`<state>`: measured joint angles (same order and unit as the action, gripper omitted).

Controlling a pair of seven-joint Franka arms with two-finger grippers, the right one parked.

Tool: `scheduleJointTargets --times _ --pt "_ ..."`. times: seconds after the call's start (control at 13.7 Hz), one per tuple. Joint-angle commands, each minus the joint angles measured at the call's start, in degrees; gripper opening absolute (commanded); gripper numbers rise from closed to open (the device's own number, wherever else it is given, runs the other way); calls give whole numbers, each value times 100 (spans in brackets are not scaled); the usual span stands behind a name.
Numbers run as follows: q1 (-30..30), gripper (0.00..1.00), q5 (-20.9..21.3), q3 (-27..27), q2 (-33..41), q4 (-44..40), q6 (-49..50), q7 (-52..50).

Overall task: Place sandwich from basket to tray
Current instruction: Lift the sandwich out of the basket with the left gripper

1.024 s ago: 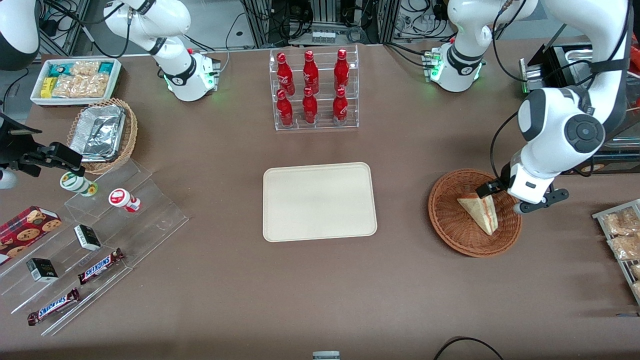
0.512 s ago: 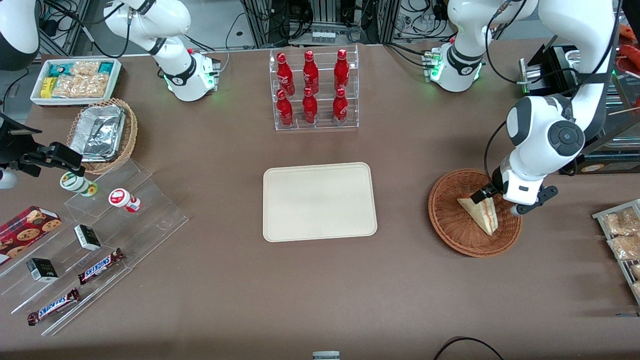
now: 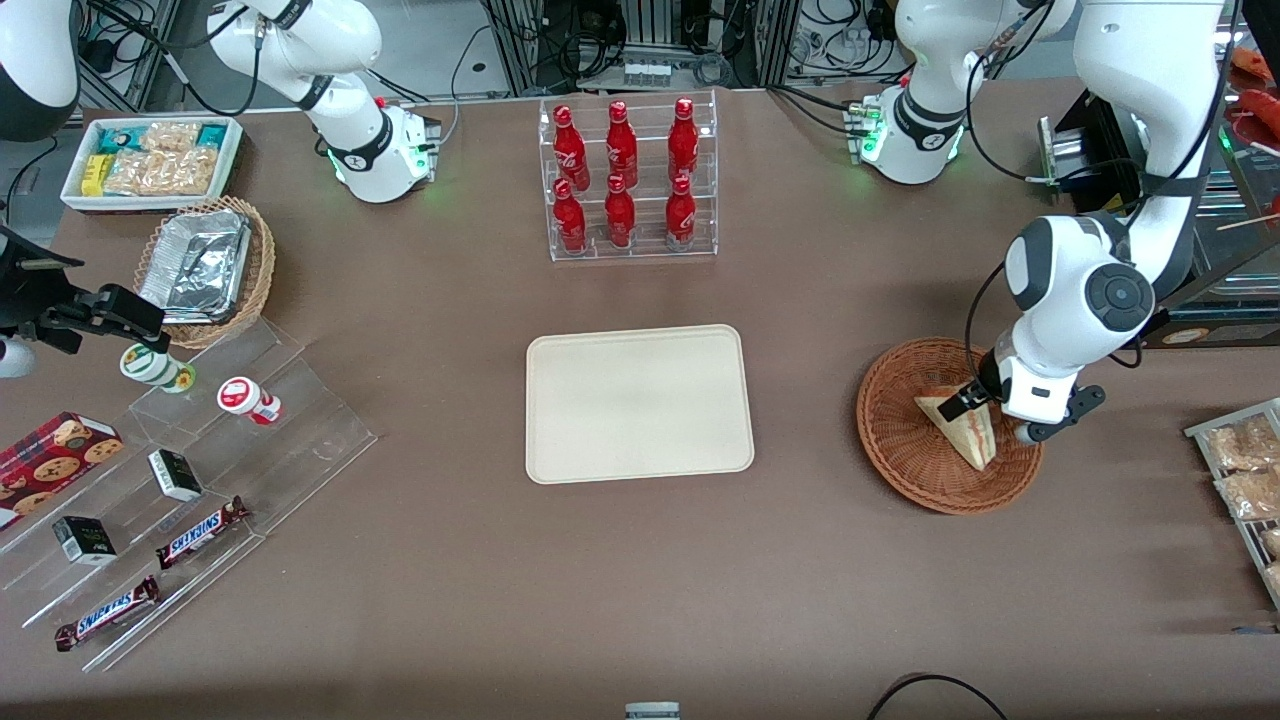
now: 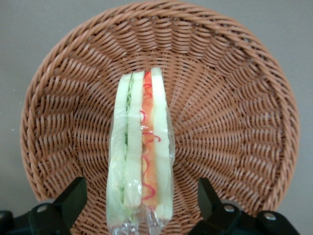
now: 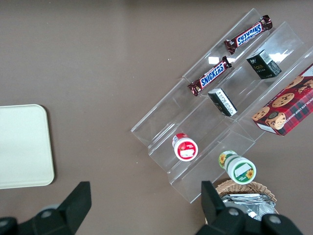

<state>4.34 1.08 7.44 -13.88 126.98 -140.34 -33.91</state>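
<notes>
The sandwich [image 3: 962,432] lies in the reddish-brown wicker basket [image 3: 900,440] toward the working arm's end of the table. It is a pale wedge in clear wrap with red-orange filling along its cut edge [image 4: 143,152]. The basket's woven wall [image 4: 230,112] surrounds it in the left wrist view. My gripper [image 3: 990,415] is low over the basket, open, with one finger [image 4: 73,198] on each side of the sandwich and a gap to each. The cream tray [image 3: 638,403] lies flat at the table's middle with nothing on it.
A clear rack of red bottles [image 3: 626,178] stands farther from the camera than the tray. A wire rack of snack bags [image 3: 1240,470] sits beside the basket at the table's edge. Stepped acrylic shelves with candy bars [image 3: 200,470], a tan foil-tray basket [image 3: 205,268] and a white snack bin [image 3: 150,160] lie toward the parked arm's end.
My gripper has come down and shifted slightly toward the tray, now straddling the sandwich. The sandwich and basket have not moved.
</notes>
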Motion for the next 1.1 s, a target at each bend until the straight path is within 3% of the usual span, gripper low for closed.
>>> scheduleJointTargets --times 0.0,0.22,0.59,0.8,1.02 --pt "137 84 -29 65 -97 28 -143 -107" --pt "129 0 -11 65 -62 72 15 -187" --pt "-20 0 15 135 254 -409 1234 51" --pt "-450 0 15 135 254 -1016 2131 60" --pt "-1038 0 7 144 246 -1228 2424 51"
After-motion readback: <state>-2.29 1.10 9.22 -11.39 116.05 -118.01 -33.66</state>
